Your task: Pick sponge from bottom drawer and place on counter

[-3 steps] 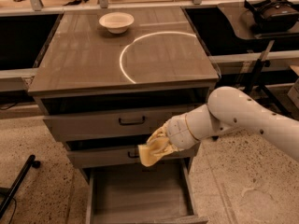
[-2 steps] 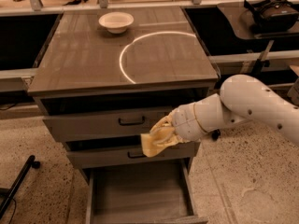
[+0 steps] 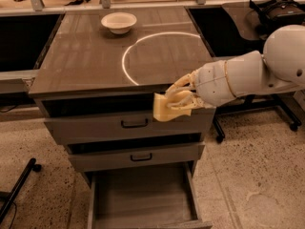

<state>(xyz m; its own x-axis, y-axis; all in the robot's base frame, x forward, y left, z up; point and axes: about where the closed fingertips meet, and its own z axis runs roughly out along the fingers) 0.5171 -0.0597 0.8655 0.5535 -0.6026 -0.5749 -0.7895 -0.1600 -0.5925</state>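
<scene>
I am squeezing the sponge (image 3: 163, 110) in my gripper (image 3: 182, 99) at the counter (image 3: 81, 56) front edge. From it, the open bottom drawer (image 3: 143, 197) is lying at seven o'clock and the bowl (image 3: 118, 22) is sitting at eleven.

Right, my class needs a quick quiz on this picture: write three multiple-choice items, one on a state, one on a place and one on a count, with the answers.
1. The bottom drawer is:
A. shut
B. pulled open
C. missing altogether

2. The sponge is:
A. held in the gripper, just below the front edge of the counter
B. lying on the counter
C. in the bottom drawer

3. How many black bar handles show?
A. one
B. two
C. four

Answers
1. B: the drawer's bare floor and side walls are in view.
2. A: the gripper is closed around the sponge in mid-air.
3. B: one handle sits above the other, and no more show.
</scene>
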